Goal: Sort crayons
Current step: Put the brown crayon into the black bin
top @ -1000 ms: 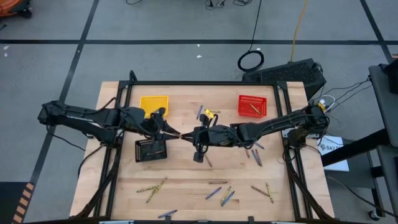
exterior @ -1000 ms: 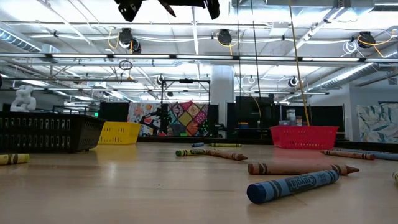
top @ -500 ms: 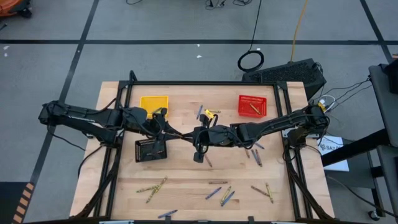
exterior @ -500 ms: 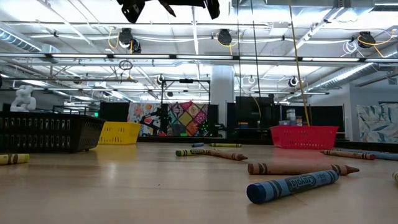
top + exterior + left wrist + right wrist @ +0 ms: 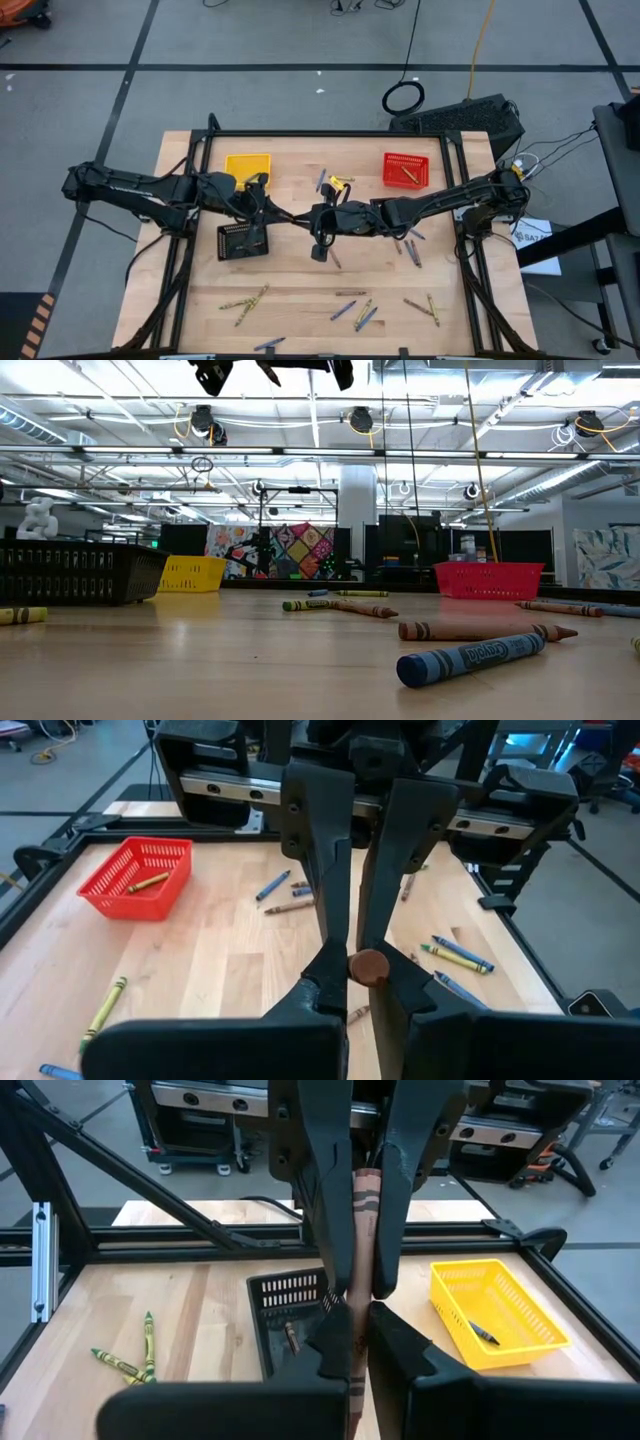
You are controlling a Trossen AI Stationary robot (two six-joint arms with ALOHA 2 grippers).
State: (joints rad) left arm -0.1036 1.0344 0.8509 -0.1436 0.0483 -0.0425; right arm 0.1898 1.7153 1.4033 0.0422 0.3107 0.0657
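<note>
Above the middle of the pale, grained wooden table my two grippers meet tip to tip, my right gripper clamped along a round brown crayon with dark bands on its paper wrap, and my left gripper pinched onto the same stick's blunt round end. Below us sit three small mesh baskets, black, yellow and red, while other thin waxy crayons lie scattered over the wood. Beyond the table's edge I see a grey tiled floor and, at table height, a bright hall with ceiling pipes and patterned panels.
</note>
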